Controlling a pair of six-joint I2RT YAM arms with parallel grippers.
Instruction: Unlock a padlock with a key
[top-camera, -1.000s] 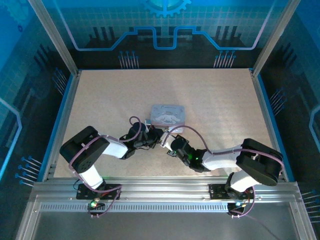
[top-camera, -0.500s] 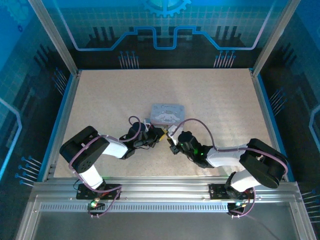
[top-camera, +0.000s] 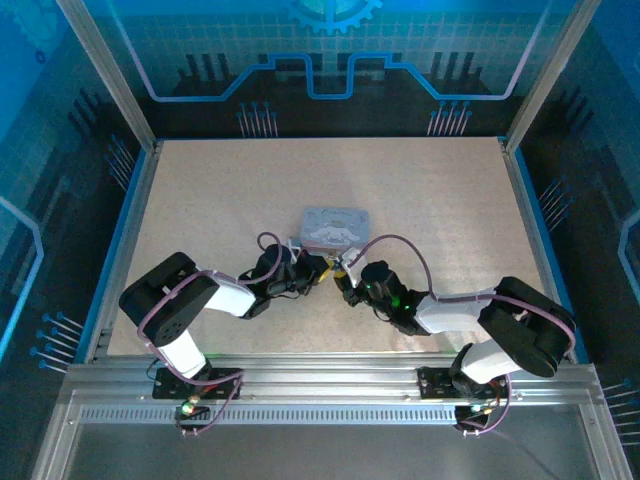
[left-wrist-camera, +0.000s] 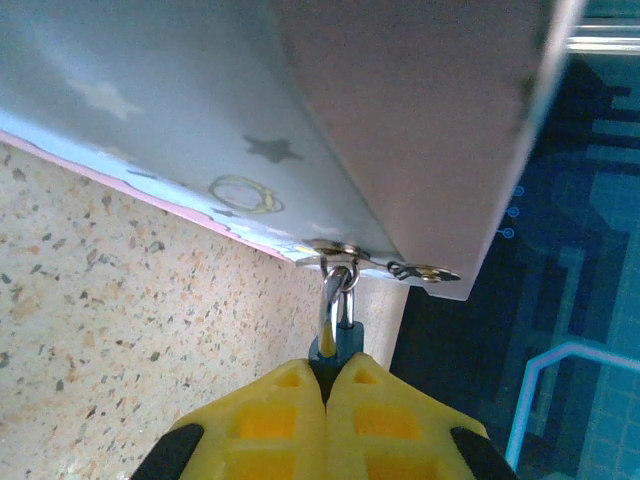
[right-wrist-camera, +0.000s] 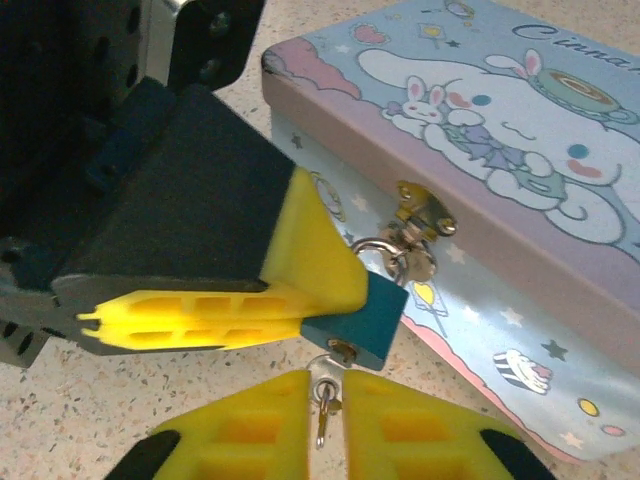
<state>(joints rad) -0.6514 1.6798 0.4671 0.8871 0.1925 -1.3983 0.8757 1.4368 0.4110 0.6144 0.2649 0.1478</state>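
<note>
The padlock (right-wrist-camera: 365, 318) is a small teal block, and its steel shackle (left-wrist-camera: 338, 300) hangs through the hasp of the lavender tin box (right-wrist-camera: 480, 130). My left gripper (left-wrist-camera: 328, 375) is shut on the padlock body and holds it just off the table by the middle of the box's front. The key (right-wrist-camera: 325, 392) sticks out of the keyhole in the padlock's underside. Its bow lies in the narrow gap of my right gripper (right-wrist-camera: 325, 388), whose yellow fingers stand slightly apart. From above, both grippers (top-camera: 318, 270) (top-camera: 344, 274) meet nose to nose in front of the box.
The tin box (top-camera: 335, 228) sits mid-table on the speckled tabletop (top-camera: 200, 200). Aluminium rails and blue edging (top-camera: 128, 230) border the work area. Cables loop over both wrists near the box.
The right wrist has turned in place by the padlock. Its fingers have parted a little around the key. The left arm still holds the padlock in place.
</note>
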